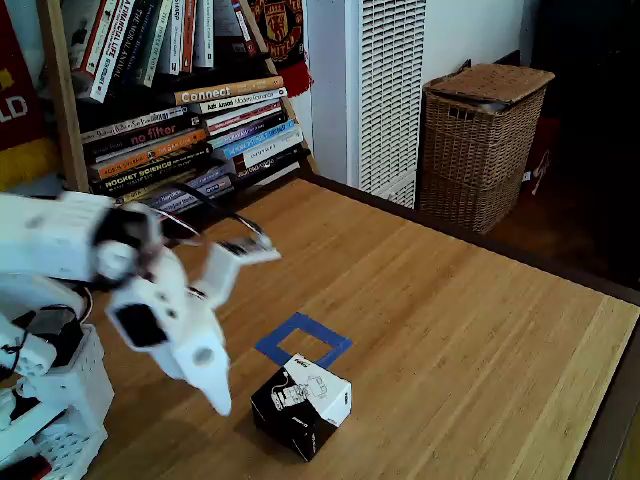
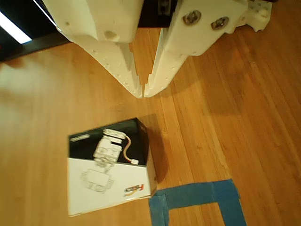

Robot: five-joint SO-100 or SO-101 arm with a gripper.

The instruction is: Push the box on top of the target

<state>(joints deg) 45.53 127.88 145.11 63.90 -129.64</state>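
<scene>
The box [image 1: 301, 404] is a small black cube with a white top face carrying a drawing; it rests on the wooden table near the front edge. The other view shows the box [image 2: 109, 165] just below my fingertips. The target [image 1: 303, 340] is a hollow square of blue tape lying just behind the box and touching its far corner. One corner of the target [image 2: 196, 201] appears beside the box in the other view. My white gripper [image 1: 220, 402] points down to the left of the box, a small gap away. The gripper [image 2: 142, 92] is shut with its tips together and nothing between them.
Stacked books [image 1: 190, 135] fill a shelf behind the table at the back left. A white slatted unit [image 1: 385, 90] and a wicker basket [image 1: 483, 140] stand beyond the far edge. The table edge [image 1: 600, 440] runs down the right. The arm's base [image 1: 45, 400] sits at the left.
</scene>
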